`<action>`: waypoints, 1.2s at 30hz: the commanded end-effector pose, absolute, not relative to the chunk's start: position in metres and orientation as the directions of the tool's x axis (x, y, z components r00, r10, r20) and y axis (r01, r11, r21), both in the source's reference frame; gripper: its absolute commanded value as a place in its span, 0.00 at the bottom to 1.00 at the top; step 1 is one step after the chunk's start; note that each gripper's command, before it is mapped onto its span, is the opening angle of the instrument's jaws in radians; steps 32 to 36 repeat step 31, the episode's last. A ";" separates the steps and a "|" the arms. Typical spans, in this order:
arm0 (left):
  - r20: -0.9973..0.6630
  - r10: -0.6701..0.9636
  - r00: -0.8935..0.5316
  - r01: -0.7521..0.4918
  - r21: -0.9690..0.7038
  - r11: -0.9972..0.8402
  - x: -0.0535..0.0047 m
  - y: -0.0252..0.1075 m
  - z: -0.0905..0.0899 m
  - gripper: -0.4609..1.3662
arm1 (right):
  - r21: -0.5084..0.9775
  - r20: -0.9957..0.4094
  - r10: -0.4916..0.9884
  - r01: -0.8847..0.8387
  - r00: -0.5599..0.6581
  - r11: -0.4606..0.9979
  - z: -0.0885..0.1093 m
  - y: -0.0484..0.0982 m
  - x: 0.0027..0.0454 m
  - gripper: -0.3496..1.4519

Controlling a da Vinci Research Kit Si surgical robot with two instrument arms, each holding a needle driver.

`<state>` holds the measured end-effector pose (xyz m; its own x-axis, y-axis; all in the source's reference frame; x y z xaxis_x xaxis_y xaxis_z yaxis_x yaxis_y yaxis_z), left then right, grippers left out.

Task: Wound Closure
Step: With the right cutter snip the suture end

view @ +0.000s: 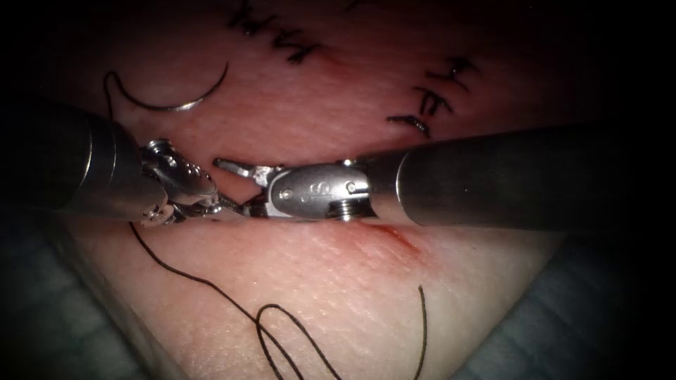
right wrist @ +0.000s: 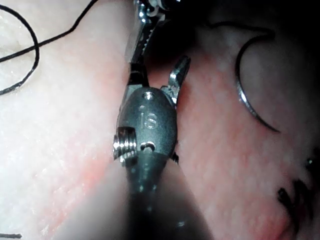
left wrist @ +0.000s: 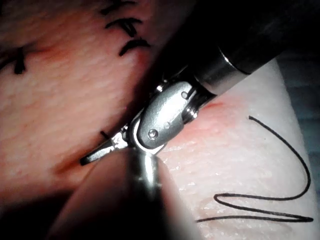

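- The needle is seen lying free on the tissue, on the far side of the cut, toward the endoscope view's upper left. Its long axis runs roughly left to right, with the curve bowed toward the cut and both ends turned away from it. It is not gripped by either end effector.
- The thread is trailed from the needle past the left end effector and is looped on the near tissue.
- The right end effector is held wide, its jaws spread and nothing gripped.
- The left end effector's state cannot be told.
- A stamped marking resembling "16" is seen on the right tool's wrist.
- Finished stitches are visible beyond the cut.
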<state>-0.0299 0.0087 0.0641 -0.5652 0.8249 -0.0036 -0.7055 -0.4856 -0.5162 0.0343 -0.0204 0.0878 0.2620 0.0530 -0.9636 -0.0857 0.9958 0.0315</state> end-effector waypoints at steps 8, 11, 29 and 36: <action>-0.004 0.825 -0.565 -0.702 -0.523 -0.483 -0.0300 0.009 0.064 0.06 | 0.027 -0.964 0.048 -0.083 0.262 0.996 0.088 -0.021 0.0348 0.84; -0.004 0.825 -0.565 -0.702 -0.523 -0.483 -0.0300 0.009 0.064 0.06 | 0.026 -0.964 0.048 -0.084 0.262 0.996 0.088 -0.021 0.0349 0.84; 0.002 0.828 -0.560 -0.706 -0.525 -0.476 -0.0303 0.009 0.064 0.06 | 0.027 -0.964 0.048 -0.085 0.263 0.996 0.088 -0.020 0.0352 0.84; 0.001 0.828 -0.560 -0.706 -0.525 -0.476 -0.0303 0.009 0.064 0.06 | 0.027 -0.964 0.048 -0.085 0.262 0.996 0.088 -0.020 0.0352 0.84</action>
